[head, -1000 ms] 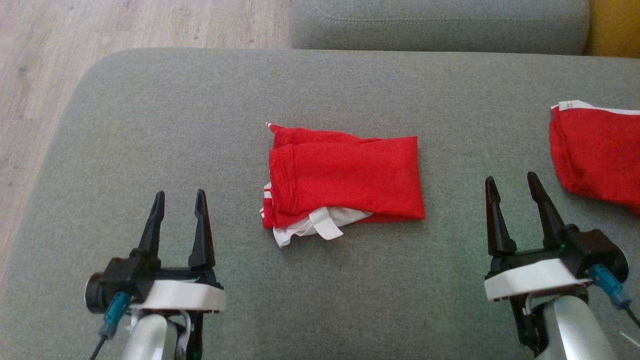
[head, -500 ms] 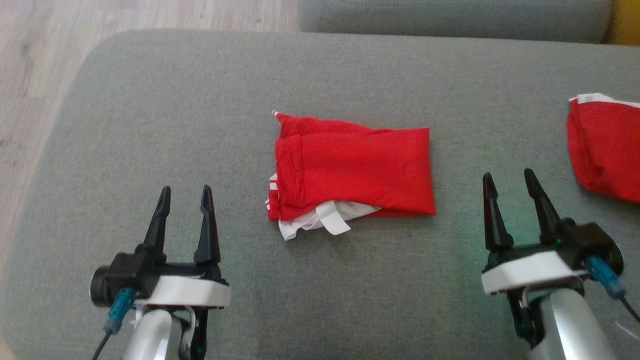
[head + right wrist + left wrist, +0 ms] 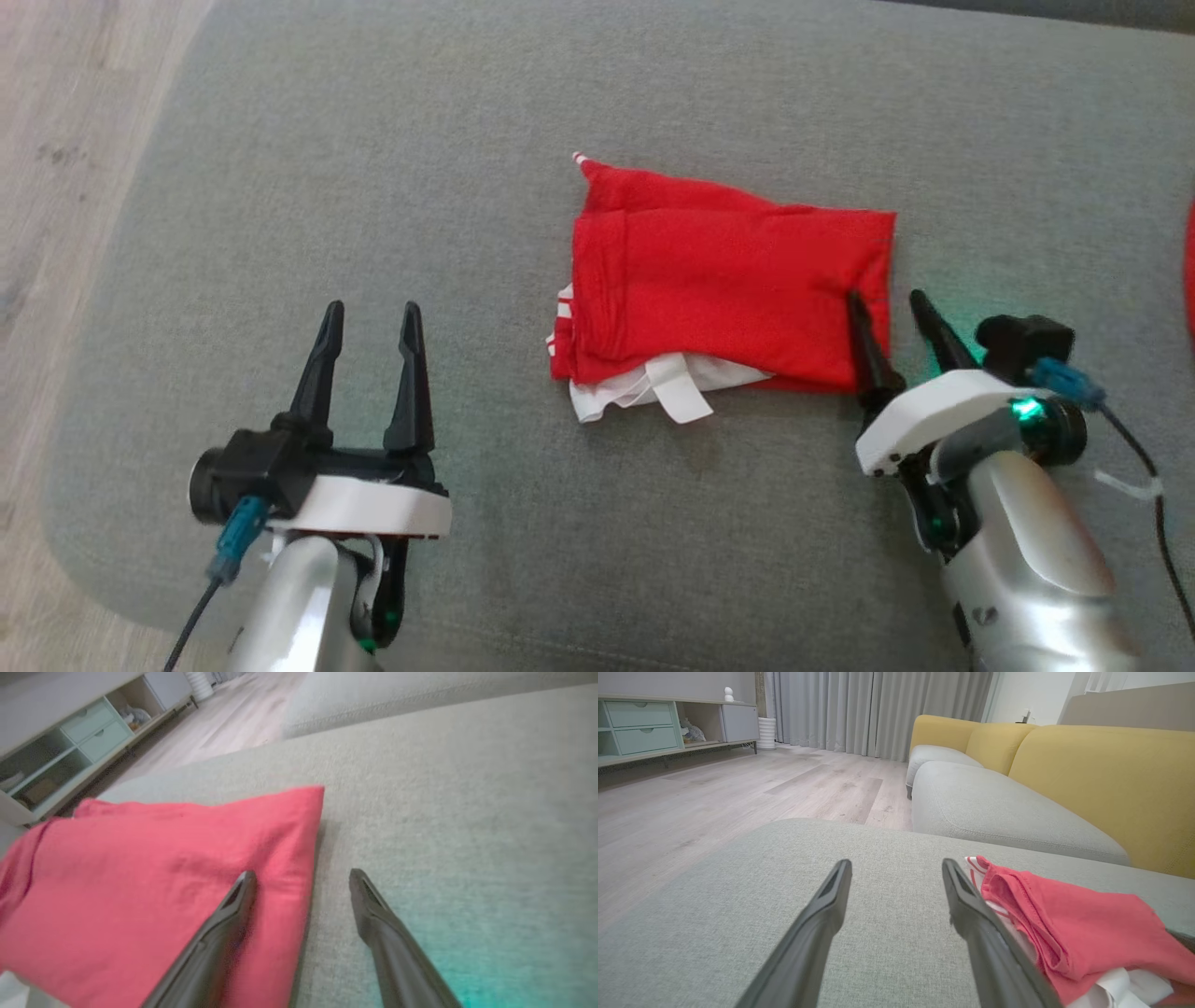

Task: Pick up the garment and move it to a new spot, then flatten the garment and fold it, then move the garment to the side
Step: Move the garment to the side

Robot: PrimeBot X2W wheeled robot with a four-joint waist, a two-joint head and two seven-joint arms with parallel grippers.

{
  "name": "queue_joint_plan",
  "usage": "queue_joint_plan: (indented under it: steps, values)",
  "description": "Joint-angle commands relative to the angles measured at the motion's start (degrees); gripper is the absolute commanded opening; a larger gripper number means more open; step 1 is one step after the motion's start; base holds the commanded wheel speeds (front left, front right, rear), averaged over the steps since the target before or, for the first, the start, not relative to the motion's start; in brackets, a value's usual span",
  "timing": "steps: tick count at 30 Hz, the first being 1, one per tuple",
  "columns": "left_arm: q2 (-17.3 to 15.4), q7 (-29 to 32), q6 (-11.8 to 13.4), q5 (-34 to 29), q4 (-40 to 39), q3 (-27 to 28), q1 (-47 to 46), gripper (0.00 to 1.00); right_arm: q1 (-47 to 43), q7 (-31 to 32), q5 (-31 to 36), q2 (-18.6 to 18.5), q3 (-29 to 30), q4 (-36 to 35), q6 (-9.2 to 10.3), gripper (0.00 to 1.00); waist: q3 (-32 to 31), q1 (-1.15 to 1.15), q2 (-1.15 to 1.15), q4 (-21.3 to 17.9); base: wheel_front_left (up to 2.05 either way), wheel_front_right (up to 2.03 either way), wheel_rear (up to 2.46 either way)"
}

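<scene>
Garment lies folded on the cushion, right hand spread wide over its right edge, left hand wide too, well apart.

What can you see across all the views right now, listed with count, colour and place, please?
garment: one, red with white trim, folded, middle of the cushion
cushion: one, grey, under the garment
other cloth: one, red, head view's right edge
floor: one, pale wood, robot's left of the cushion
sofa: one, yellow backs, grey seats, beyond the cushion
cabinet: one, pale green drawers, across the floor
curtains: one set, grey, far wall
left tool: one, dark fingers, open, over bare cushion
right tool: one, dark fingers, open, astride the garment's right edge
</scene>
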State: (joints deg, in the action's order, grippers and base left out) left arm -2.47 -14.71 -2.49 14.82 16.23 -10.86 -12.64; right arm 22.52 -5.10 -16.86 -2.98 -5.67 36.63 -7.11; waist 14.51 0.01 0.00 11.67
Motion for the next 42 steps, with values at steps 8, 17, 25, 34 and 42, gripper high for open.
queue_joint_plan:
  steps: [8, 17, 25, 34, 42]
  values:
    - [-0.4, -0.3, 0.2, 1.2, -0.9, 1.0, -2.1, 1.0, 4.4, 2.1, 2.0, 0.1, -5.6, 7.0, -0.37, 0.0, 0.3, -0.01, 0.0, 1.3, 0.0, 0.0, 0.0]
    - [-0.4, -0.3, 0.1, 0.5, 0.0, 0.5, -1.9, 1.0, 6.5, -2.9, 10.2, 0.1, -5.4, 10.0, -0.37, 0.0, -2.3, -0.01, 0.0, -0.7, 0.0, 0.0, 0.0]
    - [-0.4, -0.3, -0.2, -1.1, 1.0, -0.7, -0.9, 1.0, 6.4, -4.0, 21.8, -1.4, -5.1, 7.7, -0.37, 0.0, -5.8, -0.01, 0.0, -4.8, 0.0, 0.0, 0.0]
    - [-0.4, -0.3, -0.8, -2.4, 1.0, 0.0, -0.2, 1.0, 6.9, 0.3, 24.5, -12.1, -9.7, 0.2, -0.37, 0.0, -6.7, -0.01, 0.0, -10.9, 0.0, 0.0, 0.0]
    - [-0.4, -0.3, -1.2, -2.6, -0.5, -0.7, -2.3, 1.0, 9.7, 6.3, 24.4, -26.2, -2.7, -3.6, -0.37, 0.0, -2.0, -0.01, 0.0, -13.4, 0.0, 0.0, 0.0]
